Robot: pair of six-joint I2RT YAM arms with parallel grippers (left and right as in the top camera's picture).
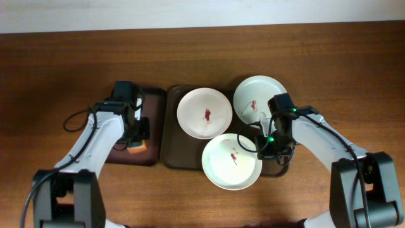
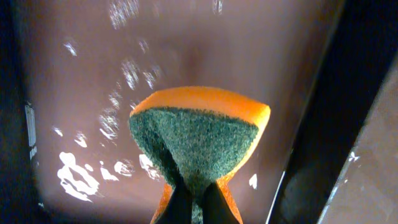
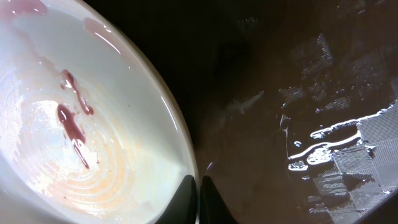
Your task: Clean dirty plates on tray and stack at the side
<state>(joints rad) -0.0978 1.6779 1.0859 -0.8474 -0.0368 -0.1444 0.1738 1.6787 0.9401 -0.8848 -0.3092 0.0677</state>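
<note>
The brown tray [image 1: 171,136] lies in the middle of the table [image 1: 57,63] and carries all 3 plates, each with a red smear near its centre. The left plate [image 1: 204,113] sits toward the tray's back left, and the rear plate [image 1: 259,96] hangs over the back right rim. The front plate [image 1: 231,162] reaches past the near rim, its edge overlapping the left plate. The right gripper [image 3: 198,186] is at the right edge of the front plate, its claw narrowed with the white rim running into the slim gap between its fingers [image 3: 184,202]. In the right wrist view the plate's red streaks sit up and to the left of that grip. The left gripper [image 2: 198,198] hangs over the smaller dark tray [image 1: 155,101] just left of the brown one. Its claw is pinched tight on a sponge [image 2: 199,134], orange with a green scouring face turned toward the camera.
</note>
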